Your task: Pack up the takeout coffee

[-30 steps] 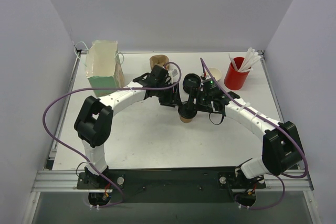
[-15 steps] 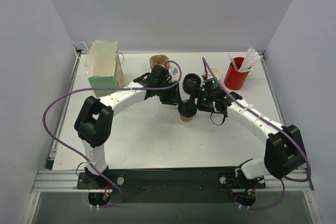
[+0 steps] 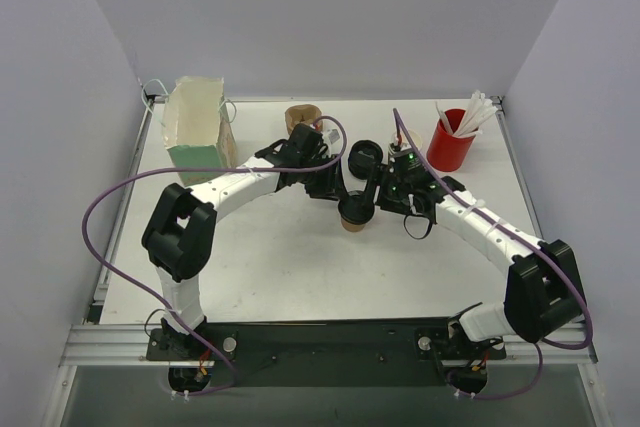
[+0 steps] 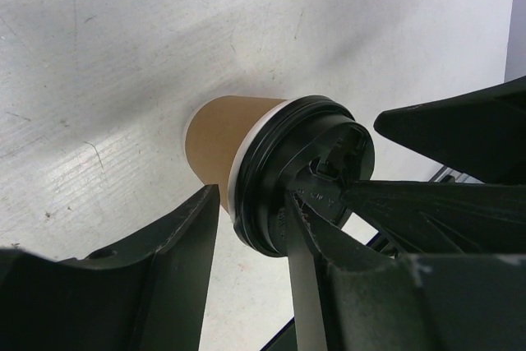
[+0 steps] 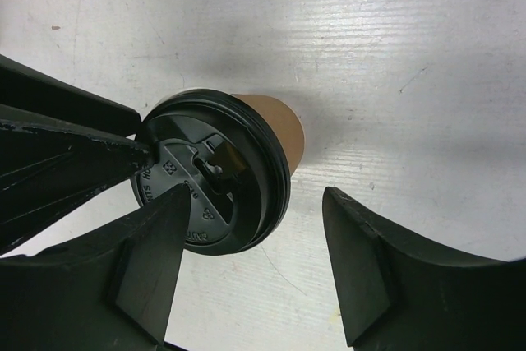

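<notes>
Standing upright on the tabletop (image 3: 280, 267), the takeout coffee (image 3: 356, 215) sits just beyond the tips of both sets of jaws. The jaws of the left gripper (image 4: 249, 195) and the right gripper (image 5: 256, 191) are apart, and one finger of each overlaps the lid (image 5: 209, 174). Closing now would likely catch that lid, popping it off or tipping the coffee. The crowded fingers might also clash.

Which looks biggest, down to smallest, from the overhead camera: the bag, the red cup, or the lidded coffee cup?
1. the bag
2. the red cup
3. the lidded coffee cup, clearly the smallest
</notes>
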`<state>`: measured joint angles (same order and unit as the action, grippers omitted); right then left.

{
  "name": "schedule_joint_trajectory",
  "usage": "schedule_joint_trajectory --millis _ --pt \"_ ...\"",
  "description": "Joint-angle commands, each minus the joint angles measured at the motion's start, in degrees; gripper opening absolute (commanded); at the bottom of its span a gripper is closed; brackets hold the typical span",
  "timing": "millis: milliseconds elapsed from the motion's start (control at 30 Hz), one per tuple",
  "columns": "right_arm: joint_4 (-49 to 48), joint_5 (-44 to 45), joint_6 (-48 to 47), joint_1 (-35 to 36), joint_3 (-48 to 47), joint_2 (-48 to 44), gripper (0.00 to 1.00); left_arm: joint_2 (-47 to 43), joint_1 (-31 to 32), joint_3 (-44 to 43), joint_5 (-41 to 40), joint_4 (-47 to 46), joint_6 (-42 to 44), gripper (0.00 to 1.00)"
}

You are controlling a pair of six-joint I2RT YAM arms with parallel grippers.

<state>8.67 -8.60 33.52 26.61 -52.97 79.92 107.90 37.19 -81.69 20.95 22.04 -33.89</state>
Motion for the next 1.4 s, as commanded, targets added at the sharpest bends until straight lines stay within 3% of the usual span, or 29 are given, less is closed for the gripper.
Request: schedule_joint_trajectory --millis 0,1367 --pt "-1.54 -0.28 1.46 -0.51 1.03 -1.52 0.6 -1.81 0.51 0.22 -1.26 -2.44 -0.04 0.47" --pt "-6.21 0.78 0.85 -1.39 -3.37 5.42 0.59 -1.81 0.87 0.83 -2.4 -2.27 0.31 0.47"
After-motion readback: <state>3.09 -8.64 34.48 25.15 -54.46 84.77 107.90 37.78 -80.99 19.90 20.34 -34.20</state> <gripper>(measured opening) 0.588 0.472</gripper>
